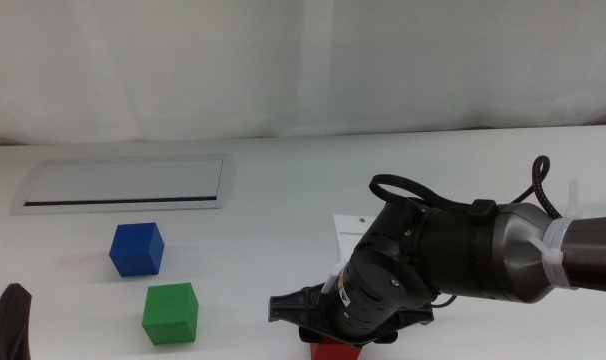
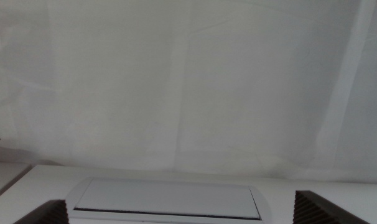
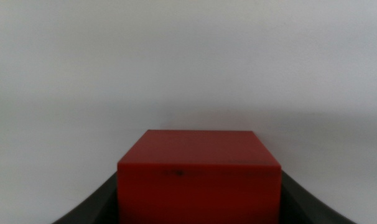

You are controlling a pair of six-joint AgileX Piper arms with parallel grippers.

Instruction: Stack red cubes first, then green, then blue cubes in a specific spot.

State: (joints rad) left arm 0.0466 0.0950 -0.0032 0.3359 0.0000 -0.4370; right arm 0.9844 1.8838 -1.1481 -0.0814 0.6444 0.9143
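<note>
Unlabelled, plain-faced red cube (image 3: 199, 177) sits clamped in right end effector (image 3: 199, 205).

**Right arm low at the near edge, left arm parked**

I have the right arm reaching in from the right side, its dark wrist bent down toward the near edge of the table. The right gripper (image 1: 335, 345) points downward there, and in its wrist view I see its jaws pressed against both sides of the red cube (image 3: 199, 175), clamped on it. My left gripper (image 1: 8, 322) waits at the near left corner, only a dark tip showing; its wrist view shows the two jaws spread wide apart, holding nothing.
</note>
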